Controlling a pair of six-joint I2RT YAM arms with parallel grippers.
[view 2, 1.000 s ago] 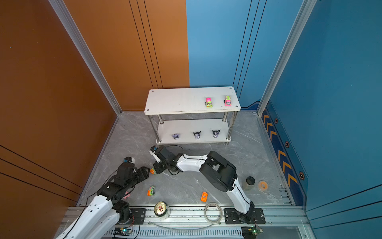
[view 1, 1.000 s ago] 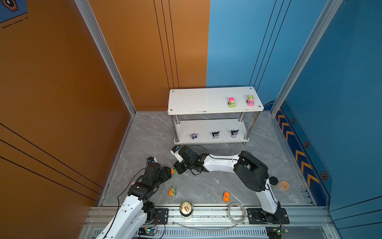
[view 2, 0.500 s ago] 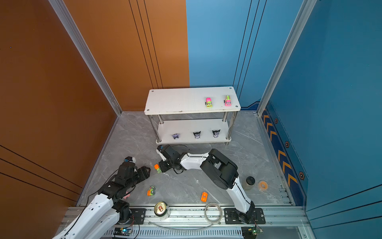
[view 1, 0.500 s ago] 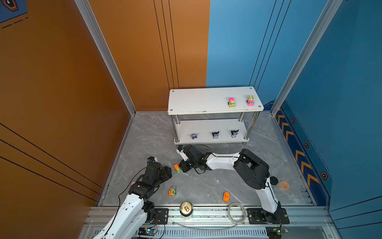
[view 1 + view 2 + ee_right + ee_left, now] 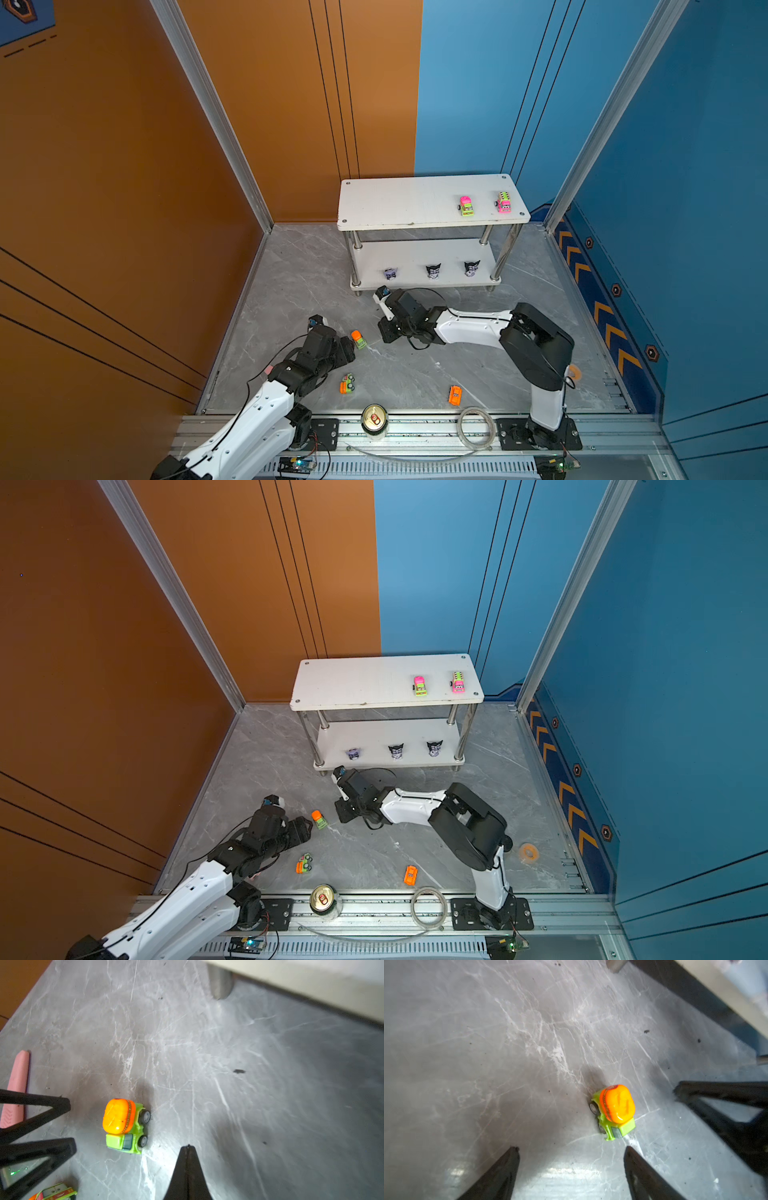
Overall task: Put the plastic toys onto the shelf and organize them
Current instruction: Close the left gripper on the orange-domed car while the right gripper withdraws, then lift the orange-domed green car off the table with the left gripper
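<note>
The white two-tier shelf [image 5: 399,203] stands at the back, with two pink-green cars [image 5: 466,206] [image 5: 503,202] on top and three black-purple figurines [image 5: 390,274] [image 5: 433,271] [image 5: 471,268] on the lower tier. A green car with an orange drum [image 5: 358,339] [image 5: 614,1111] [image 5: 124,1126] sits on the floor. My left gripper [image 5: 348,348] [image 5: 571,1149] is open just short of it, nothing between the fingers. My right gripper [image 5: 384,332] [image 5: 188,1147] is shut and empty, a little to the car's right. An orange-green car [image 5: 347,383] and an orange car [image 5: 455,395] lie nearer the front.
A gold-topped can [image 5: 374,419] and a clear tape ring [image 5: 476,422] rest on the front rail. An orange tape roll [image 5: 574,372] lies right of the right arm's base. The shelf's chrome leg [image 5: 220,982] stands close behind the right gripper. Walls enclose the grey floor.
My right gripper has drawn back to the right, leaving the green-orange car uncovered on the floor. My left gripper has opened wider near the car.
</note>
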